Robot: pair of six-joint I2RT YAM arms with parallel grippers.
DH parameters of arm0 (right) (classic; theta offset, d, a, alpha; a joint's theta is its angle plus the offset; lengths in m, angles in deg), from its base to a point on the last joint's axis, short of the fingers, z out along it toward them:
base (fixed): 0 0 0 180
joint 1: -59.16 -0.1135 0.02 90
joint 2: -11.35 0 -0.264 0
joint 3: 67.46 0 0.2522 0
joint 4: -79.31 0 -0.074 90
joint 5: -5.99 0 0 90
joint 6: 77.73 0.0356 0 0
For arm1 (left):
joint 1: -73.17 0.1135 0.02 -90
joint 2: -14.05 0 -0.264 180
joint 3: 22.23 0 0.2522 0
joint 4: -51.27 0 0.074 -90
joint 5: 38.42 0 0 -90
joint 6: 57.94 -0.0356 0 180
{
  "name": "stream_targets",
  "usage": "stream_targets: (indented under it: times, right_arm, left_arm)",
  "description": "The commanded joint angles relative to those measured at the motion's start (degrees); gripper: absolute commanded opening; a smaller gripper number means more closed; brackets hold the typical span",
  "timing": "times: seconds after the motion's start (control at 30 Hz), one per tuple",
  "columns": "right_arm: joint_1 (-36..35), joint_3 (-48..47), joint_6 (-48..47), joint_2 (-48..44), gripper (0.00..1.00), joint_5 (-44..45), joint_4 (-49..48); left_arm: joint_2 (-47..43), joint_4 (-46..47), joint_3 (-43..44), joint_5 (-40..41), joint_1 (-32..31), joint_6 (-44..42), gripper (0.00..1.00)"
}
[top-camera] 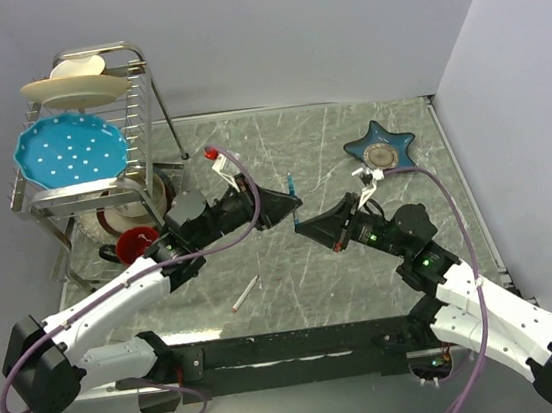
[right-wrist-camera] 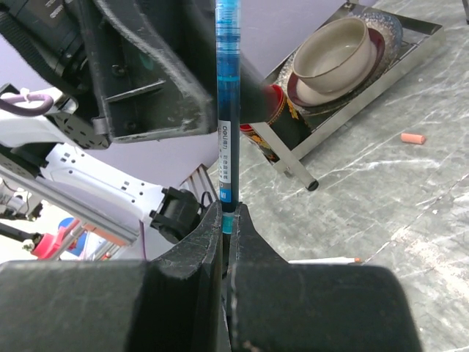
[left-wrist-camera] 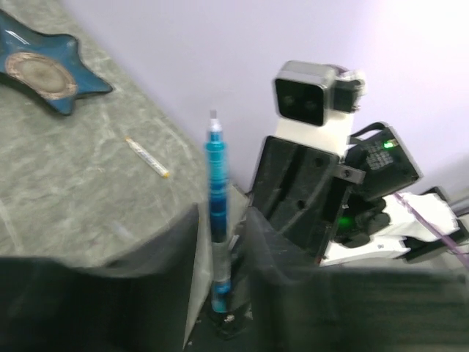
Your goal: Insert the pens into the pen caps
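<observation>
A blue pen (top-camera: 291, 182) stands upright between my two grippers at the table's middle. My right gripper (top-camera: 301, 227) is shut on its light-blue lower end (right-wrist-camera: 229, 216); the barrel (right-wrist-camera: 228, 95) rises from the jaws. In the left wrist view the pen (left-wrist-camera: 216, 176) passes between my left gripper's (left-wrist-camera: 222, 242) fingers with gaps on both sides; the left gripper (top-camera: 294, 204) is open. A white pen with a red end (top-camera: 244, 294) lies near the front, also in the right wrist view (right-wrist-camera: 322, 260). Another white pen (left-wrist-camera: 146, 156) lies near the star dish. A small reddish cap (right-wrist-camera: 412, 137) lies by the rack (top-camera: 212, 154).
A blue star-shaped dish (top-camera: 379, 143) sits at the back right, also in the left wrist view (left-wrist-camera: 44, 73). A metal dish rack (top-camera: 142, 102) with plates, a bowl (right-wrist-camera: 330, 51) and a red mug (top-camera: 135, 244) stands at the left.
</observation>
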Motion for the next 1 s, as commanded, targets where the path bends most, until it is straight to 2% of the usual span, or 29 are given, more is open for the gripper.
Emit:
stream_targets:
  times: [0.0, 0.07, 0.13, 0.17, 0.27, 0.3, 0.5, 0.6, 0.63, 0.73, 0.77, 0.8, 0.83, 0.97]
  right_arm:
    - [-0.36, -0.44, 1.15, -0.34, 0.0, 2.61, -3.34]
    - [-0.45, -0.44, 1.5, -0.17, 0.01, 3.67, -2.38]
    - [-0.45, -0.96, 0.89, 0.36, 0.13, 3.67, -0.8]
    - [-0.45, -1.92, -0.25, 0.45, 0.28, 3.76, 1.82]
    - [-0.45, -3.77, -2.53, 0.36, 0.49, 6.65, 9.1]
    - [-0.45, -4.3, -2.89, 0.27, 0.51, 7.88, 11.23]
    - [-0.36, -5.1, -0.7, -0.43, 0.53, 17.11, 26.08]
    - [-0.27, -6.5, 4.21, 0.45, 0.53, 29.65, 36.8]
    - [-0.19, -7.55, 7.71, 1.41, 0.52, 35.0, 41.44]
    - [0.25, -10.01, 9.84, 4.74, 0.52, 41.18, 47.6]
    - [0.77, -10.8, 12.03, 5.8, 0.52, 47.21, 49.98]
    - [1.21, -11.77, 15.18, 6.94, 0.52, 49.62, 52.79]
    - [1.91, -13.52, 21.48, 9.39, 0.52, 51.38, 57.87]
    - [5.95, -13.45, 29.0, 13.01, 0.5, 52.98, 60.21]
  left_arm:
    - [0.18, 7.93, -0.48, -4.49, -0.34, 2.48, 0.17]
    - [1.05, 6.97, 0.56, -6.34, -0.34, 2.49, 0.01]
    - [1.06, 2.86, 2.58, -7.48, -0.34, 1.35, 0.01]
    - [0.45, 0.66, 3.55, -7.23, -0.34, -1.53, 0.01]
    - [-1.3, -10.91, 8.03, -1.81, -0.34, -8.03, 0.01]
    - [-1.75, -13.31, 9.0, -0.04, -0.34, -9.45, 0.01]
    - [-4.12, -28.0, 14.54, 6.48, -0.26, -20.79, 0.01]
    - [-5.0, -32.39, 16.3, 8.33, -0.26, -24.49, 0.01]
    - [-5.27, -33.19, 16.74, 8.42, -0.26, -25.97, 0.01]
    - [-6.06, -35.92, 16.22, 7.63, -0.26, -28.87, 0.01]
    - [-6.49, -36.53, 15.96, 7.63, -0.26, -29.32, 0.01]
    - [-6.85, -36.98, 15.52, 8.24, -0.26, -29.76, 0.01]
    - [-7.29, -37.07, 14.03, 8.68, -0.26, -30.03, 0.01]
    - [-12.19, -32.77, 7.71, 10.96, -0.26, -29.68, 0.01]
